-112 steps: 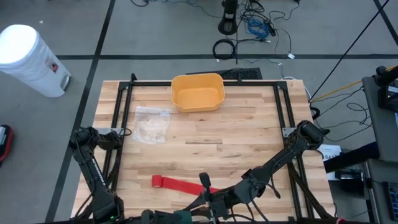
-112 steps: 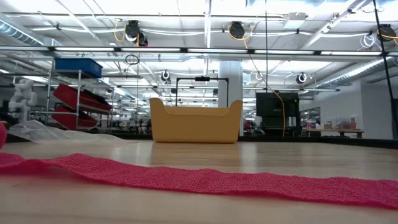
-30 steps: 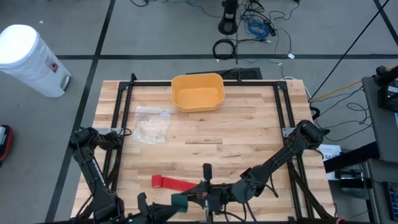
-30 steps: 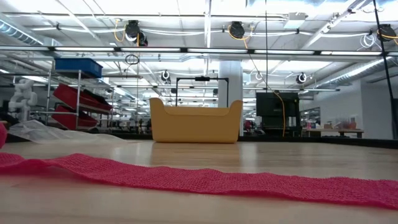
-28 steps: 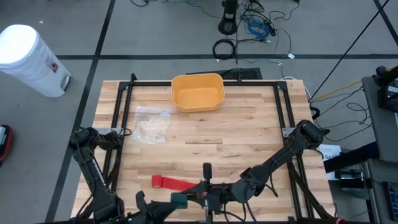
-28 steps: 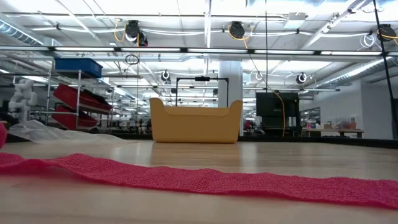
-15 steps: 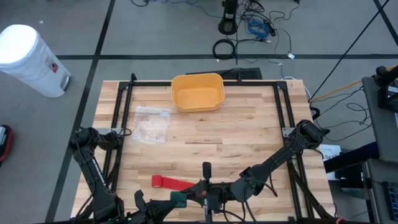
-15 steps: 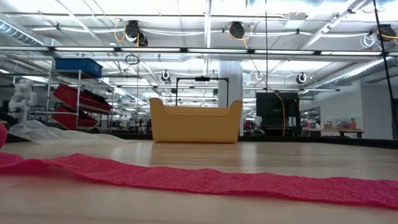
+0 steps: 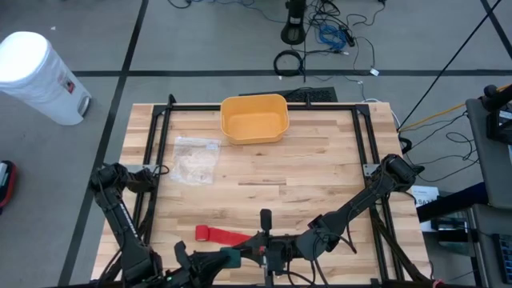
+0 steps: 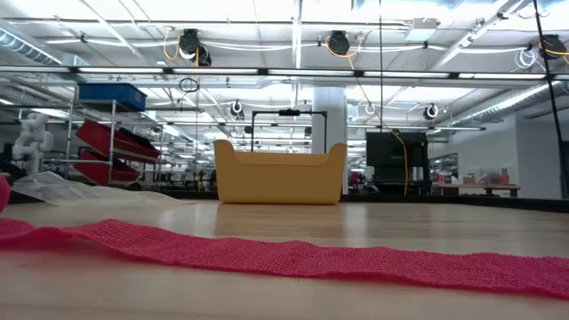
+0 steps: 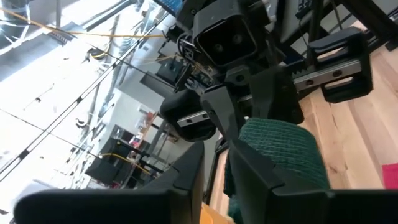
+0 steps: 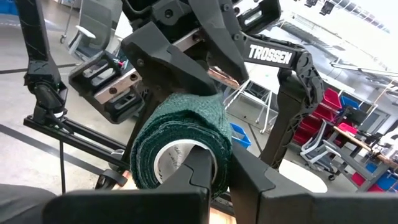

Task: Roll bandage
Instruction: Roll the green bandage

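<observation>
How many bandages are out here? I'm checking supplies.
2. A red bandage lies unrolled along the table's near edge; a green bandage roll sits between the two grippers just beside it. None other visible.

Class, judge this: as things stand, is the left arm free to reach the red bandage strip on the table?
Probably yes: the red bandage strip lies flat and uncovered just ahead of the left hand, though that hand sits at the green roll.

Red bandage point(image 10: 293, 258): coarse woven cloth. Table point(image 9: 320, 172): matt pale wood planks. Yellow bin point(image 9: 254, 118): smooth plastic.
</observation>
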